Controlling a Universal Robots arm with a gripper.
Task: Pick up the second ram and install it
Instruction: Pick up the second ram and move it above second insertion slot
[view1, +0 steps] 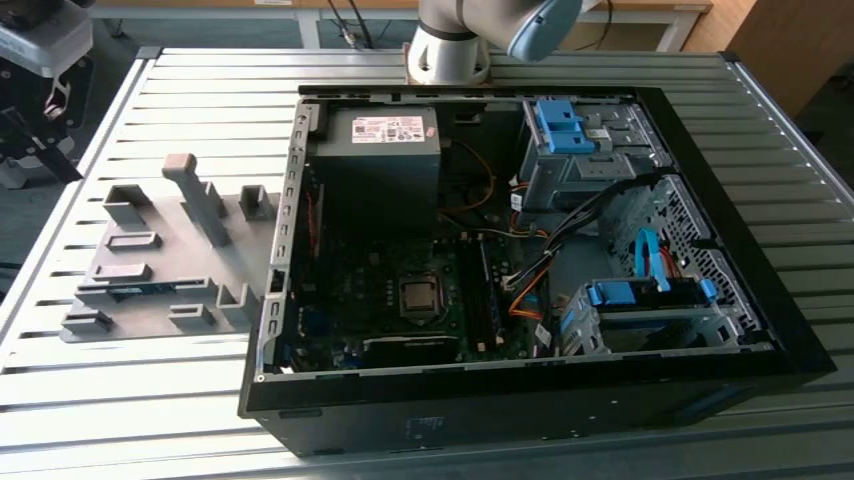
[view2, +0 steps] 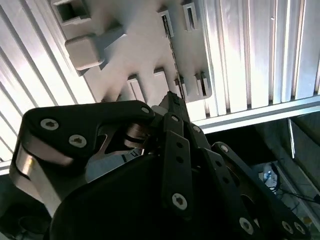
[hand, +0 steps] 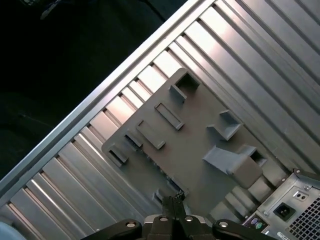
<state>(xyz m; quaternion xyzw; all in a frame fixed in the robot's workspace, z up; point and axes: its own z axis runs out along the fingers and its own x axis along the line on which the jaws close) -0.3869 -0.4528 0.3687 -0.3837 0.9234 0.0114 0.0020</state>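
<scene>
Tool (hand: 172, 204) hangs above grey holder plate (hand: 200, 145), fingers pressed together, nothing between them. Second ram (view1: 136, 288) stands on edge in slot of that plate, on slatted table (view1: 200, 420), at exterior view's left of open computer case (view1: 534, 425). In second wrist view, ram's thin edge runs just past fingertips (view2: 173, 100).
</scene>
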